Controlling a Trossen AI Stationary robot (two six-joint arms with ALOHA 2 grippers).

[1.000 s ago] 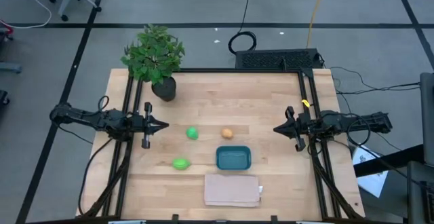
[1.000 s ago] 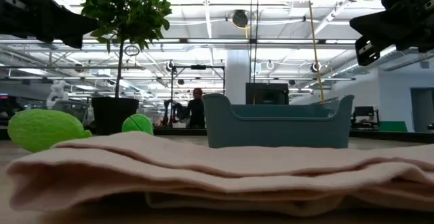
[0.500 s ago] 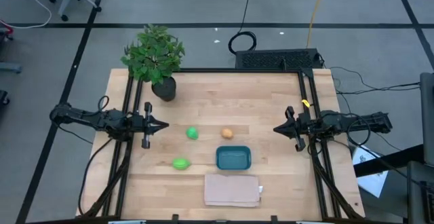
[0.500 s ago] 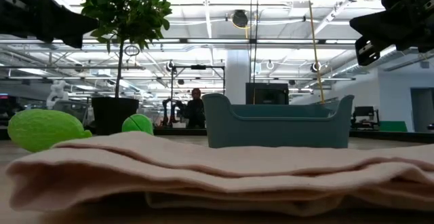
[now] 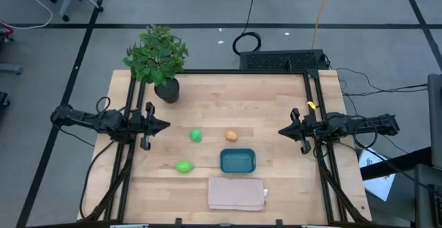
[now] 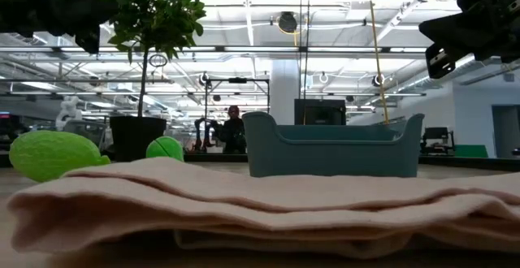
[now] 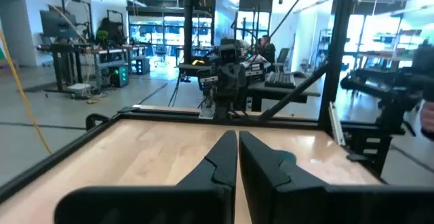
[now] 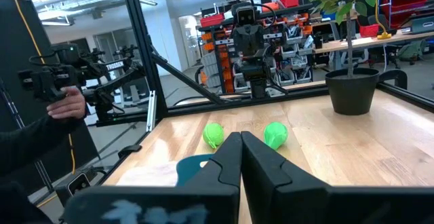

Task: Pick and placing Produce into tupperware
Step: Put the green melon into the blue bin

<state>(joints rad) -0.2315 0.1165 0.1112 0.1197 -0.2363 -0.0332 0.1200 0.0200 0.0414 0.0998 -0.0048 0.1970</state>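
Left gripper [image 5: 163, 125], fingers clenched together on nothing, hovering above the left side of the wooden table [image 5: 276, 97], tip aimed toward the middle; compared with a moment ago the arm has risen slightly and its wrist has turned a little, the only change in the scene. Right gripper [image 5: 282, 131], fingers likewise pressed shut and empty, parked over the right side exactly where it was, waiting. Produce, three pieces, all on the bare wood and none moved: bright green ball [image 5: 196, 135] near the centre, nearest the left gripper; lime-green piece [image 5: 184, 166] closer to the front edge, left of the container; orange-tan piece [image 5: 231, 136] just behind the container. Tupperware [image 5: 237, 160], teal, upright, nothing inside as far as the overhead view shows. Folded beige cloth [image 5: 237, 193] just in front of the tupperware, touching nothing else. Potted plant [image 5: 159, 59] at the back left corner, well apart from the produce. A person's hand [image 8: 66, 104] with a controller shows beyond the table in the right wrist view. Reading: the small stir of the left arm suggests the first reach is only starting; no piece is picked yet, the whole task remains ahead
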